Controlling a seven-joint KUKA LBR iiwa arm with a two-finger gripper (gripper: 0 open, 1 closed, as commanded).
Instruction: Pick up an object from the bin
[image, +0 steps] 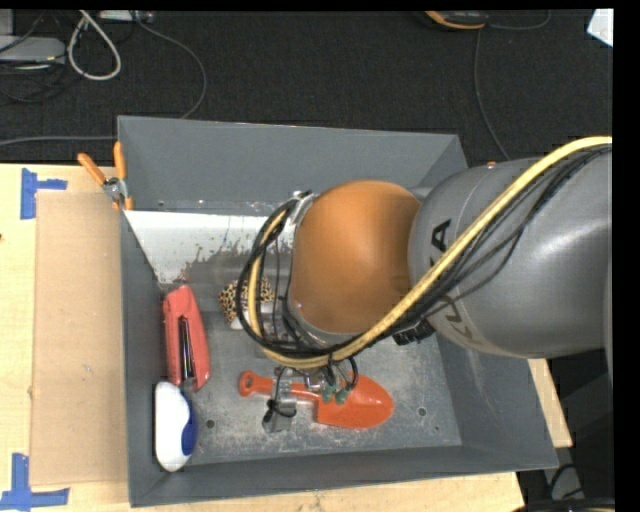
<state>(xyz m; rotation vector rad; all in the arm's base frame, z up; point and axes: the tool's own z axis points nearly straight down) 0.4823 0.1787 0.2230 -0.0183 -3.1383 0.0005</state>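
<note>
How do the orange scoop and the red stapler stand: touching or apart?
Apart. The camera view shows a strip of bare bin floor between the handle end of the orange scoop and the red stapler.

Surfaces, bin and contents.
Bin (300, 150) matt grey metal, floor scuffed and speckled; orange scoop (365, 405) smooth glossy plastic; red case (186, 335) plastic, slight sheen; white-and-blue piece (172, 425) smooth, glossy; leopard-print item (238, 297) looks like cloth; wrist cover (355, 250) smooth, satin.
</note>
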